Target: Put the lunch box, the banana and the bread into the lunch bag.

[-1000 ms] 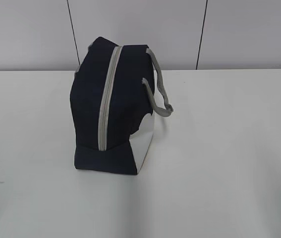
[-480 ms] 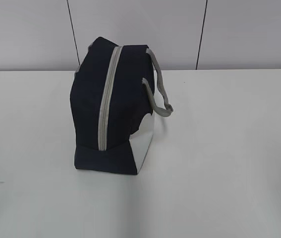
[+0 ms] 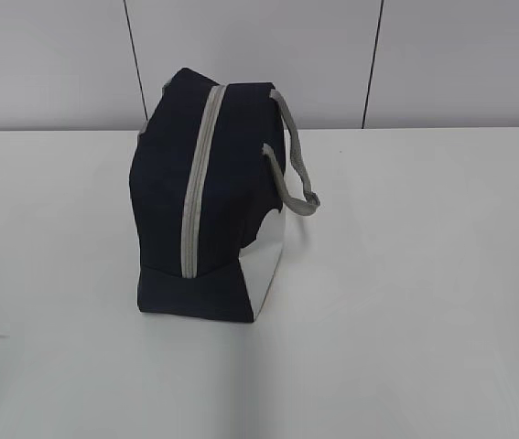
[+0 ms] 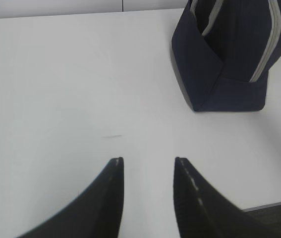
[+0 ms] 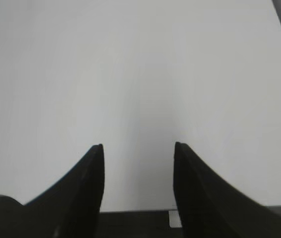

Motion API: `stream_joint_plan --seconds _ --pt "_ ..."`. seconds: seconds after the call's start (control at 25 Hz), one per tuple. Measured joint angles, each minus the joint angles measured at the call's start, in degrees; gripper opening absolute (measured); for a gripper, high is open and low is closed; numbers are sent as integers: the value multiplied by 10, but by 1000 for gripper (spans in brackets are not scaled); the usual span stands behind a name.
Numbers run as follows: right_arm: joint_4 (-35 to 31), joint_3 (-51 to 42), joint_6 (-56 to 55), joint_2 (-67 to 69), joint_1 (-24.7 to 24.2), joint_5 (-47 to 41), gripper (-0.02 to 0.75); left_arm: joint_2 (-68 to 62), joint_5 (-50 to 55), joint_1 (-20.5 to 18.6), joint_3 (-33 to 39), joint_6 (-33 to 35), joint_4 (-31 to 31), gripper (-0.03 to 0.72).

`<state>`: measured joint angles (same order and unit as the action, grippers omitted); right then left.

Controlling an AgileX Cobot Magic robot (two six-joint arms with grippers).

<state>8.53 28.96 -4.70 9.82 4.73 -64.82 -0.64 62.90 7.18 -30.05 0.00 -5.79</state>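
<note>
Lunch bag [image 3: 209, 201] upright on white table [image 3: 424, 274], zipper [image 3: 197, 183] closed, grey handle [image 3: 294, 160] hanging right. Left gripper [image 4: 146, 161] and right gripper [image 5: 138, 146] both spread apart, holding nothing, over bare table.

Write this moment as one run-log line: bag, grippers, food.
bag: upright on table, zipped shut | left gripper: open, empty | right gripper: open, empty | lunch box, banana, bread: not visible
</note>
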Motion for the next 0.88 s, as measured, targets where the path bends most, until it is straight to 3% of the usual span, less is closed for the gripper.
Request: stream_joint_plan --seconds 0.36,0.88 --pt "3 0 0 -102 -15 -1 365 0 0 0 0 0 0 237" --pt "10 0 0 -108 -15 -4 365 0 0 0 0 0 0 237"
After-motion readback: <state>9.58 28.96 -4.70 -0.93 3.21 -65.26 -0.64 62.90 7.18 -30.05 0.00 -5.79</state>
